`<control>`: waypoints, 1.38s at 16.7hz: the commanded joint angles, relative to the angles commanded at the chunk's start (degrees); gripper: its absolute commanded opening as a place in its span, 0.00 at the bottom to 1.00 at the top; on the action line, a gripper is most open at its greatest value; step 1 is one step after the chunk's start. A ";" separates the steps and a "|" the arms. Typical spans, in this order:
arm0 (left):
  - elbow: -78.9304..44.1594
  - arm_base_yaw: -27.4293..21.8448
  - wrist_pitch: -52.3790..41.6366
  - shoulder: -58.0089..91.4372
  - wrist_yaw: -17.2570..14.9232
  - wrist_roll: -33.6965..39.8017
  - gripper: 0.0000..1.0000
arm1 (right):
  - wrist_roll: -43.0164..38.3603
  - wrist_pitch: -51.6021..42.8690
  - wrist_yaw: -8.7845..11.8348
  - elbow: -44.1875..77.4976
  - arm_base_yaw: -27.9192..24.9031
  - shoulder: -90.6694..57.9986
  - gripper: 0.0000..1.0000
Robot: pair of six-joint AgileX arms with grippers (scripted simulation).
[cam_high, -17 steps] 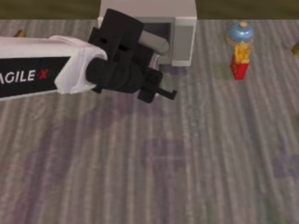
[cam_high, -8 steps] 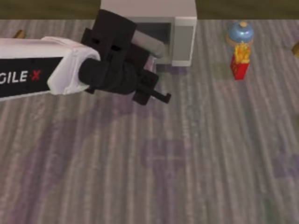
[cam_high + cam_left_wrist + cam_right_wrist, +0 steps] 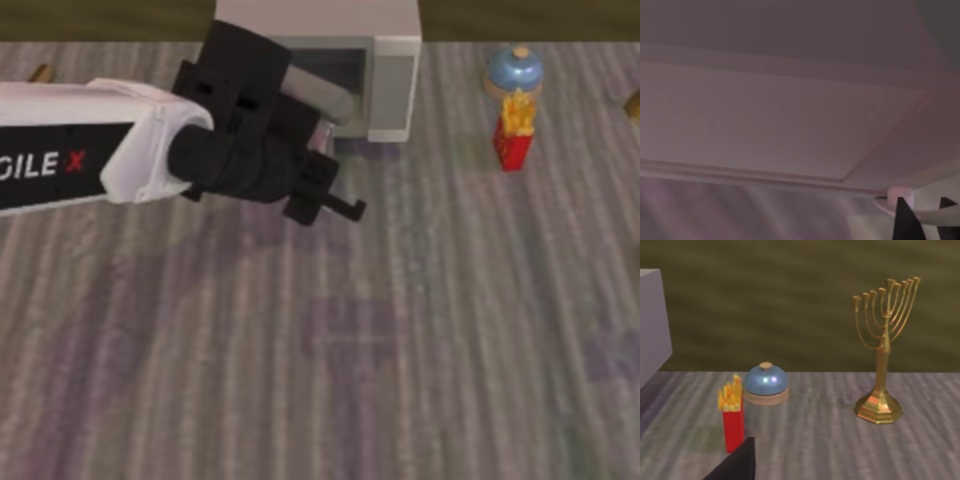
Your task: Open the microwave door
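The microwave door (image 3: pixel 322 95), a flat light-grey panel with a pale window, stands swung partly out from the boxy light-grey microwave (image 3: pixel 330 40) at the far edge of the striped grey-purple tabletop (image 3: pixel 400 350), left of centre, with the dark cavity showing behind it. Nearest the camera above, my left gripper (image 3: pixel 335 195) hangs just in front of the door's free edge; from my left wrist the panel fills the view, and my dark fingertips (image 3: pixel 904 222) sit at the small pale handle (image 3: pixel 900 197), apparently closed around it, though that is a judgement from a partial look. I judge the pull to be under way, the door partly open; the next move calls for drawing the handle farther out along an arc about the hinge, keeping the hold from slipping. My arm's black section reads "GILE X", part of AgileX. Farther right stand a red carton of yellow fries (image 3: pixel 513 135) and a blue domed bell (image 3: pixel 514 68), then a golden candelabrum (image 3: pixel 882 350). My right gripper's fingers I cannot tell.
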State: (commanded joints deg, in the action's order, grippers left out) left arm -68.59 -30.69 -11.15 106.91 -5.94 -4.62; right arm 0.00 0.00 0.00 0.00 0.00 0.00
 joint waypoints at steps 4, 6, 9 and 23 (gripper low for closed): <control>0.00 0.00 0.00 0.00 0.00 0.00 0.00 | 0.00 0.00 0.00 0.00 0.00 0.00 1.00; 0.00 0.00 0.00 0.00 0.00 0.00 0.00 | 0.00 0.00 0.00 0.00 0.00 0.00 1.00; 0.00 0.00 0.00 0.00 0.00 0.00 0.00 | 0.00 0.00 0.00 0.00 0.00 0.00 1.00; 1.60 1.52 -0.19 -1.28 -3.14 -3.73 0.00 | 0.00 0.00 0.00 0.00 0.00 0.00 1.00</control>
State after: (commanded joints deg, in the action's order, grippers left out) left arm -66.99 -29.17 -11.34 105.63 -9.08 -8.36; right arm 0.00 0.00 0.00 0.00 0.00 0.00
